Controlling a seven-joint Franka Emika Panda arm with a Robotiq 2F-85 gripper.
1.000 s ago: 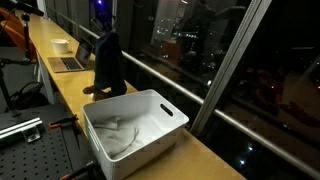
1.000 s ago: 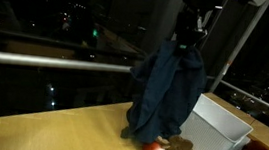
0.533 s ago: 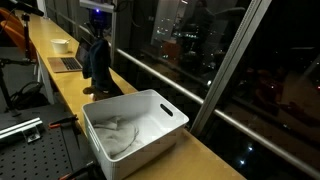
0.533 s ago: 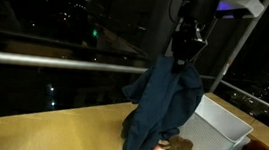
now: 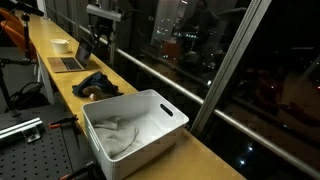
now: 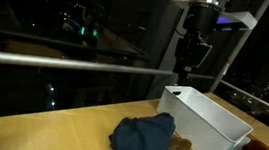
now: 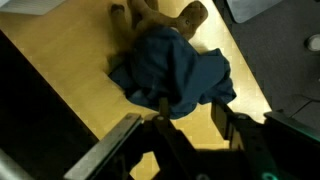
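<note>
A dark blue cloth lies crumpled on the wooden counter; it also shows in an exterior view and in the wrist view. My gripper hangs open and empty well above the cloth, seen too in an exterior view and in the wrist view. A brown soft toy lies beside the cloth, partly covered; its edge shows in an exterior view.
A white plastic bin with pale cloth inside stands on the counter next to the blue cloth, also in an exterior view. A laptop and a white bowl sit farther along. Dark windows with a rail run behind.
The gripper let go of the blue cloth, which dropped from hanging to a heap on the counter. The gripper came down a little, open and empty.
</note>
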